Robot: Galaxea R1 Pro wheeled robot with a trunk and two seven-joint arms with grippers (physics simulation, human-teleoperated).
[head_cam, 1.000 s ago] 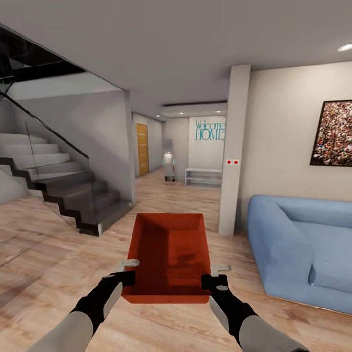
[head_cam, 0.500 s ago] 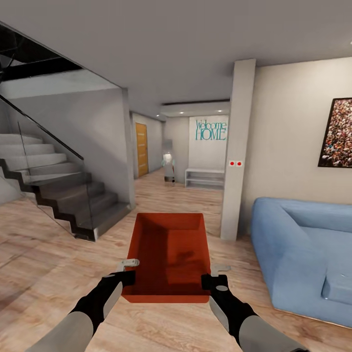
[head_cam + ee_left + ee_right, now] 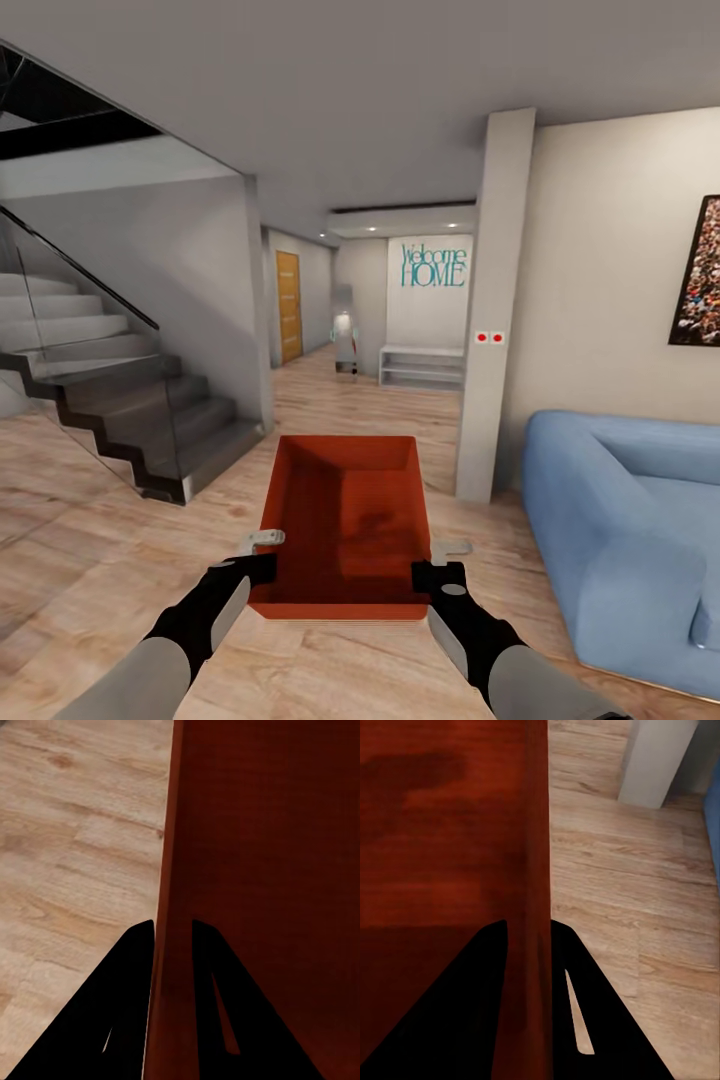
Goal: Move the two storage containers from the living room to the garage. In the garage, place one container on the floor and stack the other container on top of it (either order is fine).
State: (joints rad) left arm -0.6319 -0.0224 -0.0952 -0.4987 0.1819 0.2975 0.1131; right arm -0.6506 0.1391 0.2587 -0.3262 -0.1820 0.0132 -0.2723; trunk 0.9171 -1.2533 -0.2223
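Observation:
One red-orange storage container (image 3: 345, 520), lidless and empty, hangs level in front of me above the living room's wood plank floor (image 3: 90, 540). My left gripper (image 3: 262, 556) is shut on its left wall and my right gripper (image 3: 441, 560) is shut on its right wall. The left wrist view has the container wall (image 3: 169, 855) pinched between the two dark fingers (image 3: 127, 997) of my left gripper (image 3: 172, 934). Likewise, in the right wrist view, the wall (image 3: 536, 832) sits between the fingers (image 3: 585, 1005) of my right gripper (image 3: 529, 930). The garage is out of view.
A dark staircase with a glass rail (image 3: 130, 400) rises at the left. A white pillar (image 3: 495, 300) and a blue sofa (image 3: 620, 530) stand at the right. Between them a hallway runs ahead to a wooden door (image 3: 289, 305) and a white bench (image 3: 420, 365).
The camera has advanced: the pillar and sofa have slid right and the staircase left. The container stays held the same way between both grippers.

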